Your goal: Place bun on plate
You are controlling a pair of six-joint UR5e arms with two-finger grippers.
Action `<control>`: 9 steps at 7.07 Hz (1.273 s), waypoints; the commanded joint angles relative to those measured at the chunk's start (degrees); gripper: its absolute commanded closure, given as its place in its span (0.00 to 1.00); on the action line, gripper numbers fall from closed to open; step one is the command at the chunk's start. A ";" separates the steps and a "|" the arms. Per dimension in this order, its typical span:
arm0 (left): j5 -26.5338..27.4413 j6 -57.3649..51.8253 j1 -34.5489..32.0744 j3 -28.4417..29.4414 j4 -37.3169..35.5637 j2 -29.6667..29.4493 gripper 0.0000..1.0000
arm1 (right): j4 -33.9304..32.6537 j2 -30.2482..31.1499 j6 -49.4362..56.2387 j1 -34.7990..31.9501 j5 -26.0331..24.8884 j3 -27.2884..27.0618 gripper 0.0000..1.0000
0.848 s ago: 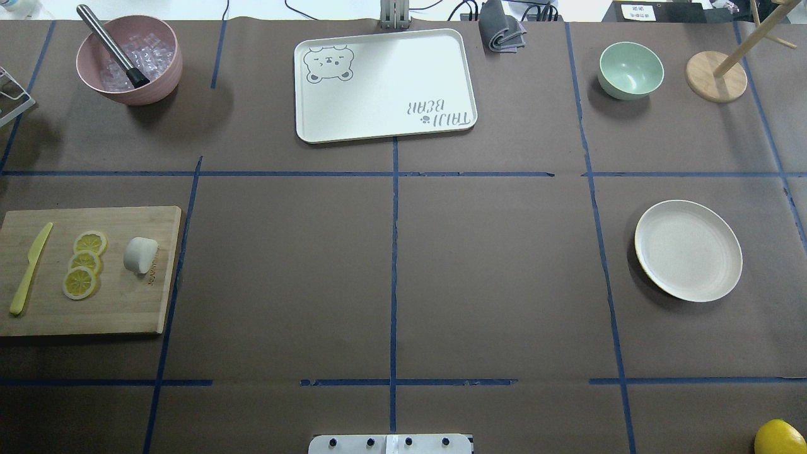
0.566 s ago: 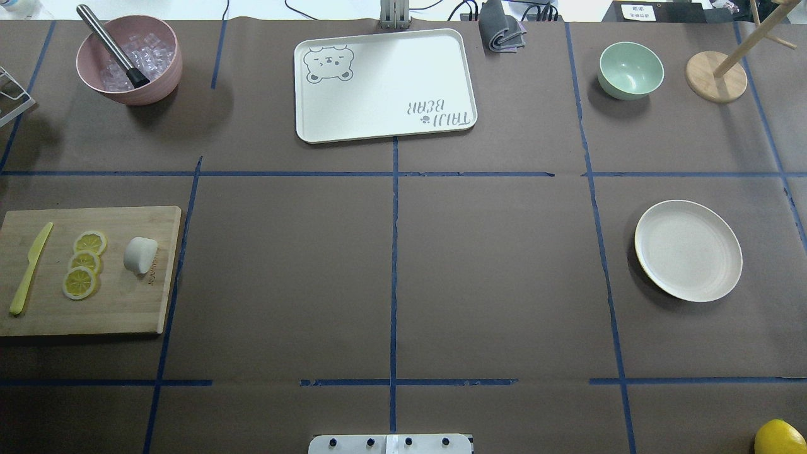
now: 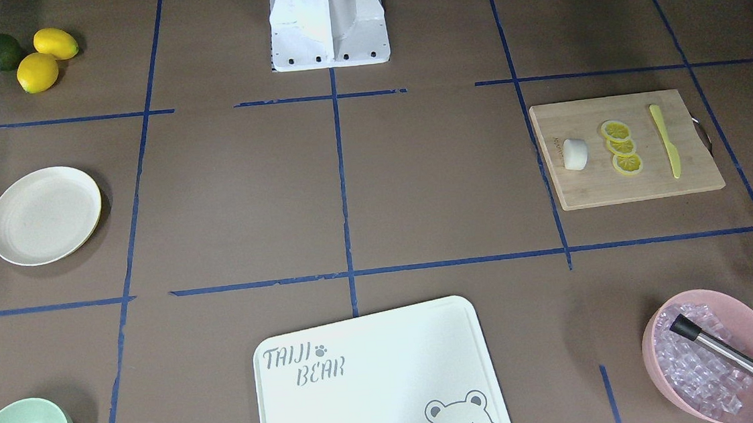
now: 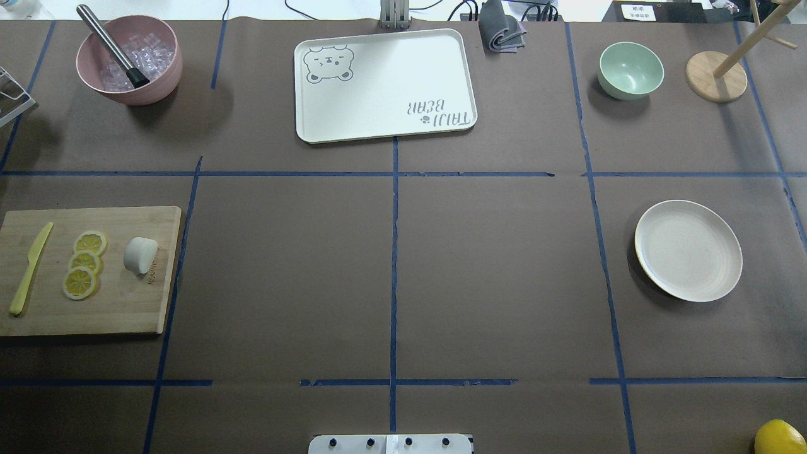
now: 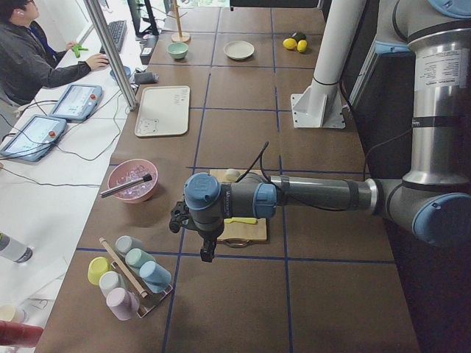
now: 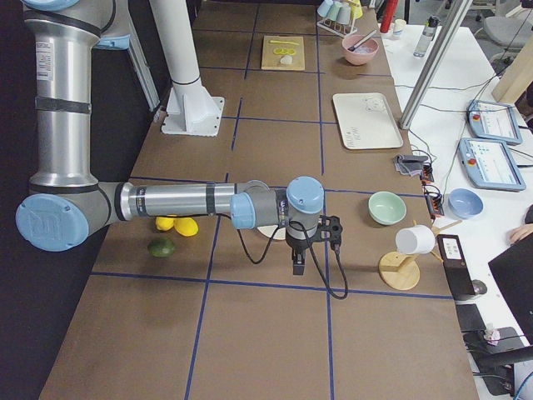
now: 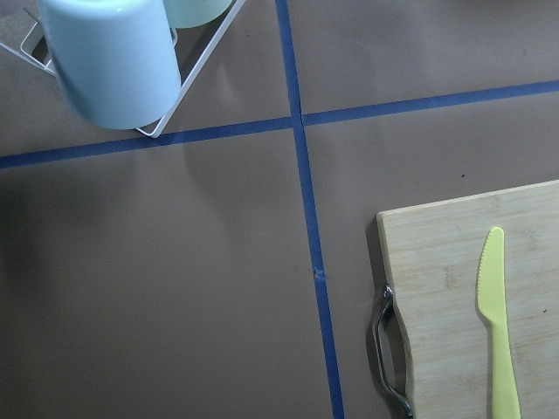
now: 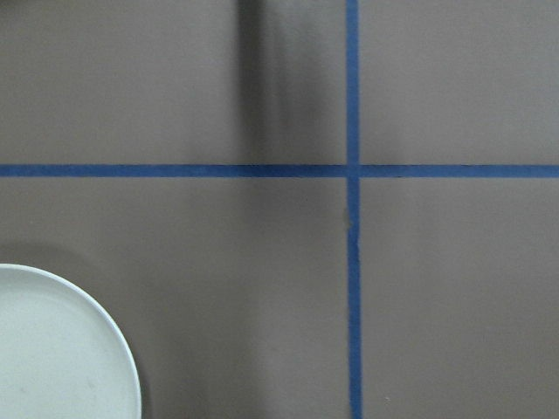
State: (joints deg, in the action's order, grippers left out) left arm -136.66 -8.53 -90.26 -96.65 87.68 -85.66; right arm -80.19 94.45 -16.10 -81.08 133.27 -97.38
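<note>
Landmark: white rectangular bear-printed tray, at the table's far edge from the robot, in the middle.
Left gripper: well left of the tray, pointing down above the brown table covering. It shows only in the side view, so I cannot tell whether its fingers are parted or closed.
Rectangular bamboo cutting board: well left of the tray and nearer the robot, lying flat.
Yellow-green plastic knife: on the board, at the end farthest from the tray.
Three yellow lemon slices: on the board, overlapping in a row, between the knife and the bun.
Small white rounded bun: on the board, at the end nearest the tray, just beside the slices and apart from them. Nothing grips it.
Round cream-white plate: well right of the tray and nearer the robot, with nothing on it.
Right gripper: well right of the tray, pointing down close by the plate. It too shows only from the side, so I cannot tell its state.
</note>
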 commanded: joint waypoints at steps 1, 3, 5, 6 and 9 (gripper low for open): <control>-0.27 0.00 0.09 -0.12 0.04 -0.03 0.00 | 16.59 1.61 -19.86 10.46 -1.68 0.79 0.00; -0.27 -0.09 0.00 -0.03 0.04 -0.03 0.00 | 25.05 4.51 -28.59 15.92 -4.51 0.97 0.00; -0.36 -0.09 0.09 -0.03 0.12 -0.03 0.00 | 26.32 4.43 -33.02 22.61 -10.30 1.58 0.01; -0.36 -0.09 0.09 -0.03 0.04 -0.03 0.00 | 26.32 4.43 -33.03 23.15 -10.31 2.19 0.02; -0.36 -0.09 0.09 -0.03 0.04 -0.03 0.00 | 26.14 4.08 -33.38 24.21 -10.31 3.86 0.47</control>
State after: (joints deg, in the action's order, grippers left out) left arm -137.02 -8.61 -90.18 -96.68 87.72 -85.69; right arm -53.97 98.72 -49.22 -57.14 122.98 -94.25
